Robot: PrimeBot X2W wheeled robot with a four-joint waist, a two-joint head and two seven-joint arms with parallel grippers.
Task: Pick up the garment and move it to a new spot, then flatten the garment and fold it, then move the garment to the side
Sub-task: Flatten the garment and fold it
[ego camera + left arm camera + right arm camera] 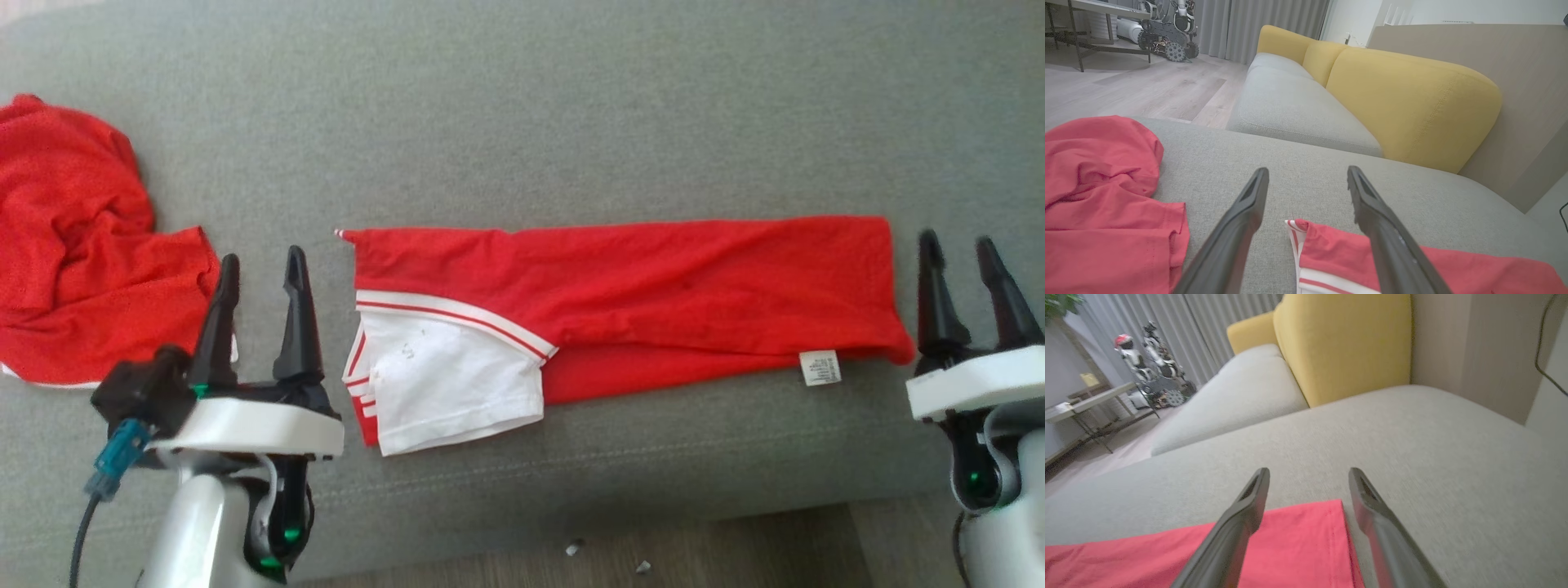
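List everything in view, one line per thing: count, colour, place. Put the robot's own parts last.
folded garment: one, red with a white striped sleeve, mid seat
care label: one, white, at the folded garment's lower right edge
crumpled garment: one, red, left end of the seat
sofa seat: one, grey, under both garments
back cushions: three, yellow, behind the seat
floor: one, wood-toned, in front of the sofa
scraps: two, pale, on the floor
curtains: grey, far wall
other robot: one, dark and white, by the curtains
left arm's fingers: two, dark, spread, between the garments
right arm's fingers: two, dark, spread, past the folded garment's right end
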